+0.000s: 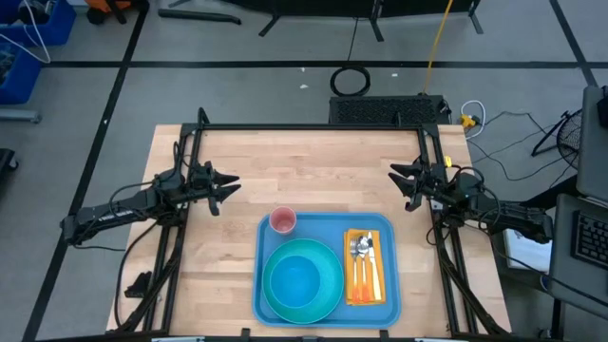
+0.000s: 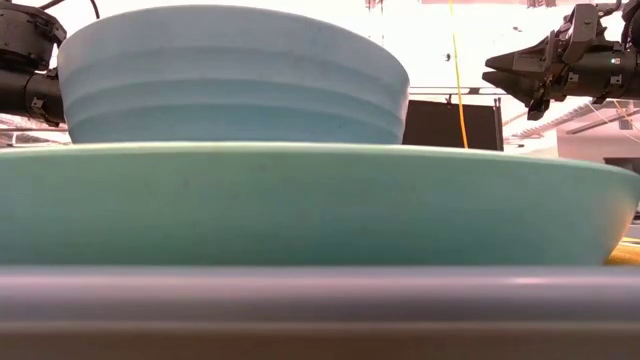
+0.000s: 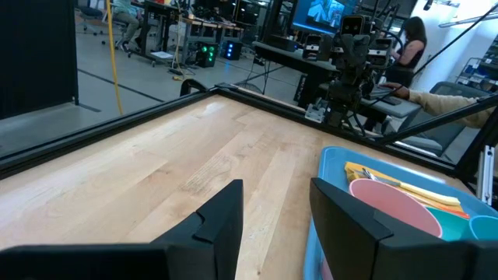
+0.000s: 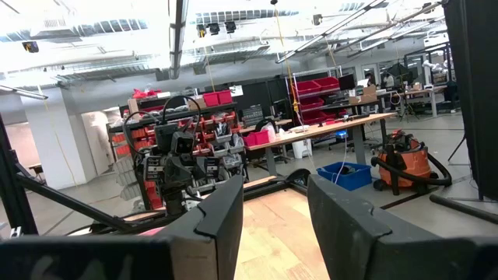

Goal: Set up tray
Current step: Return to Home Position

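Light-blue tray (image 1: 328,226) holds plate (image 1: 302,280), cup (image 1: 283,221), napkin (image 1: 365,268); left gripper (image 1: 231,187) and right gripper (image 1: 396,175) hover well apart, jaws partly open, empty.

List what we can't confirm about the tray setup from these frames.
- High view: cutlery on napkin is too small to tell the pieces apart.
- Low view: plate and bowl fill the frame, hiding cup and cutlery.
- Left wrist view: tray is cut off by the edge; cup covers most cutlery.
- Right wrist view: right jaws fill the bottom; no tray visible.
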